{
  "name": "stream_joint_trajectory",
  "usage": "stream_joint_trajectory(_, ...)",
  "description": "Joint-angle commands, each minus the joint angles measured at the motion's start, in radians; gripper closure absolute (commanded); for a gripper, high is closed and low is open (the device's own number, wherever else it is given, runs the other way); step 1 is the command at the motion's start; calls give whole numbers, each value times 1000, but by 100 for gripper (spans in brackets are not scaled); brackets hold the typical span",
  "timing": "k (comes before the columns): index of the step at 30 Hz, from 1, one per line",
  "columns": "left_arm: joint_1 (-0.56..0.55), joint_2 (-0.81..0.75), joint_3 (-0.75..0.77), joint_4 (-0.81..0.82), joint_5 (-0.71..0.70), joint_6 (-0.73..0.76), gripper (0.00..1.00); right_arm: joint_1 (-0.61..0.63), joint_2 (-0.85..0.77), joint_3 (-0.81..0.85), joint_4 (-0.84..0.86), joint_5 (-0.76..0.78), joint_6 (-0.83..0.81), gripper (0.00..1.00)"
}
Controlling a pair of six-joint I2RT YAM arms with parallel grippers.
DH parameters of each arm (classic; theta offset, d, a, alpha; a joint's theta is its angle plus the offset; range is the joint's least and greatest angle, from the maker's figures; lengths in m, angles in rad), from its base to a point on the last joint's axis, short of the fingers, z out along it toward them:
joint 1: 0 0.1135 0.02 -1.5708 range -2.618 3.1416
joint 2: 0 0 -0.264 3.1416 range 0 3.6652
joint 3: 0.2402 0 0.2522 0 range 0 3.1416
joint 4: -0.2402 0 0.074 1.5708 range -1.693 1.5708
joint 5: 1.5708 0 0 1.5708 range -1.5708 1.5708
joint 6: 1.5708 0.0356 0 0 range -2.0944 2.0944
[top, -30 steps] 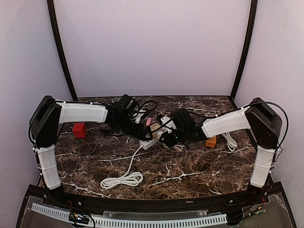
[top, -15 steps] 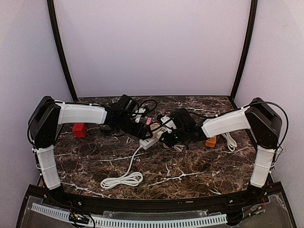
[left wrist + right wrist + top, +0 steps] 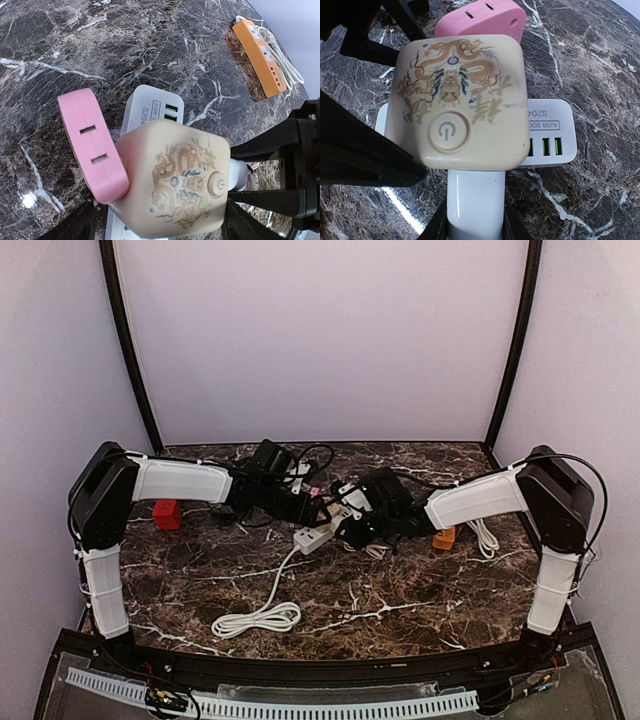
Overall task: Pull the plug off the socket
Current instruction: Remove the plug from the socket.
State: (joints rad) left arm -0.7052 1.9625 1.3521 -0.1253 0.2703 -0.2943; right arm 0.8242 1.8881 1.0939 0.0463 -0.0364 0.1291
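A cream cube socket with a dragon print (image 3: pixel 175 180) (image 3: pixel 460 100) sits on a white USB power strip (image 3: pixel 150 102) (image 3: pixel 555 135) (image 3: pixel 312 537). A pink plug (image 3: pixel 90 145) (image 3: pixel 480 17) sticks out of one side of the cube. From the opposite side juts a white plug (image 3: pixel 476 200) (image 3: pixel 240 175). My right gripper (image 3: pixel 476 225) (image 3: pixel 358 523) is shut on that white plug. My left gripper (image 3: pixel 162 225) (image 3: pixel 312 505) is open, its fingers straddling the cube, with a gap showing on the pink side.
An orange power strip (image 3: pixel 260 55) (image 3: pixel 443 537) lies to the right with a white cable (image 3: pixel 485 535) beside it. A red block (image 3: pixel 167 513) sits at the left. The strip's white cord coils near the front (image 3: pixel 257 620). Black cables (image 3: pixel 300 465) tangle behind.
My left arm has shifted only slightly, keeping its gripper over the cream cube. The right arm and the strip have stayed put.
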Motion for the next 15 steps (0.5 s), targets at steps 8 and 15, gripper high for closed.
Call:
stream_joint_trajectory(8,7,49,29,60,-20,-97,13,-1,-16,-17,-9,-31,22,100)
stream_joint_trajectory(15,24,65,14,49,-24,-114,21,0,-37,-52,-9,-18,18,100)
